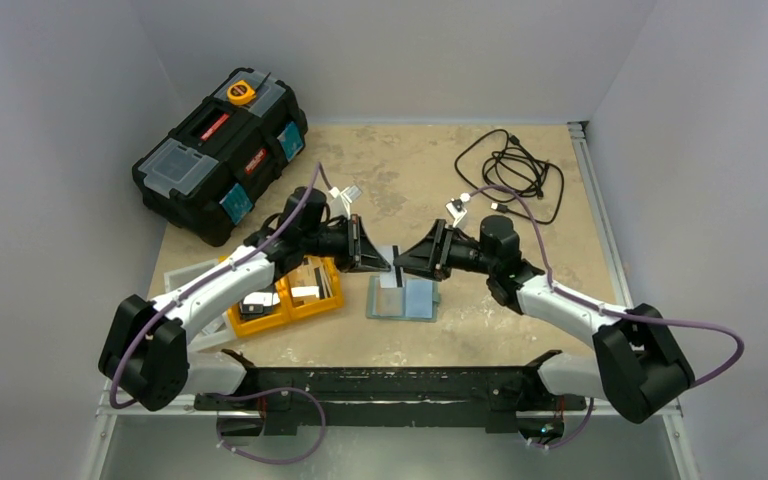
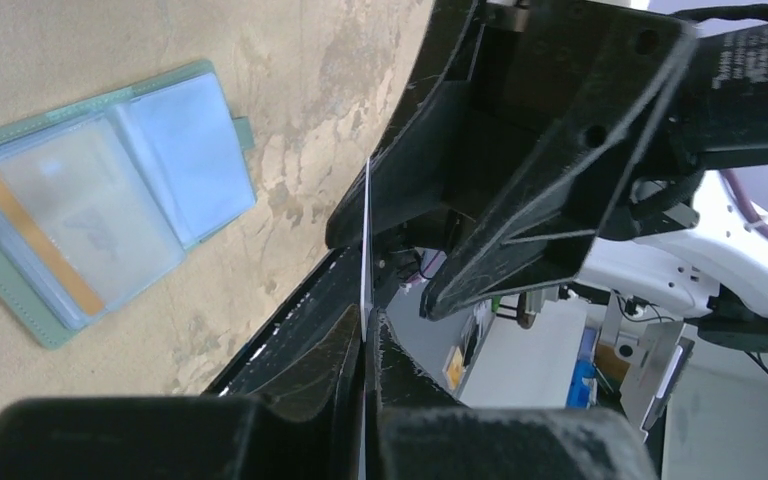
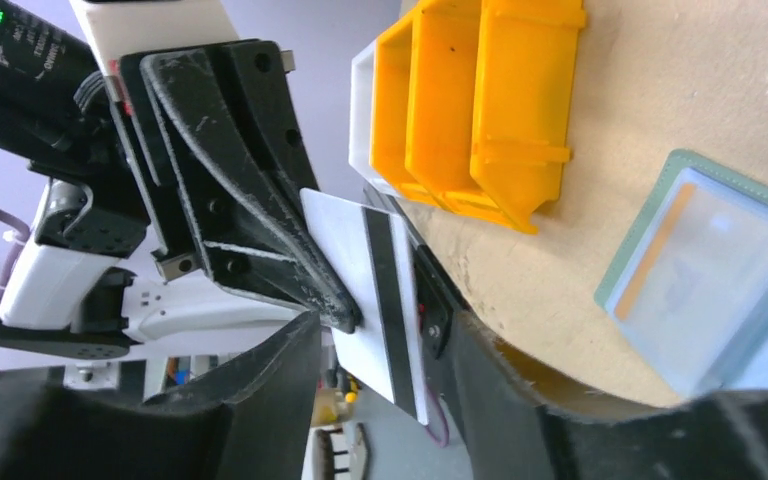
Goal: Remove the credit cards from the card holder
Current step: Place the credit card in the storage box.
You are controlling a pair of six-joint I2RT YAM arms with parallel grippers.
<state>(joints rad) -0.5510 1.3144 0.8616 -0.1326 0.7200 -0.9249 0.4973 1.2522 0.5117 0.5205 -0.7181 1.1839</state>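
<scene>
Top external view: above the middle of the table point(image 1: 440, 160), the left gripper point(image 1: 380, 262) and the right gripper point(image 1: 410, 262) meet tip to tip just over the open card holder point(image 1: 405, 302). A credit card point(image 1: 397, 270) with a dark stripe hangs between them. An orange tray point(image 1: 285, 295) sits beside the left arm; what lies in it is too small to tell.

Left wrist view: the left fingers point(image 2: 340, 350) are pressed together on the card, seen edge-on as a thin pale line. The right arm's fingers stand spread on either side of it. The card holder lies flat on the table, clear sleeves up, with an orange-striped card point(image 2: 70, 225) inside.

Right wrist view: the card is white with a black magnetic stripe, pinched by the left fingers. The right fingers point(image 3: 260, 400) are parted and not gripping it.

This looks like a handover, with one card out and held by the left arm. At least one card is left to pull; the other sleeves are too hazy to judge.
</scene>
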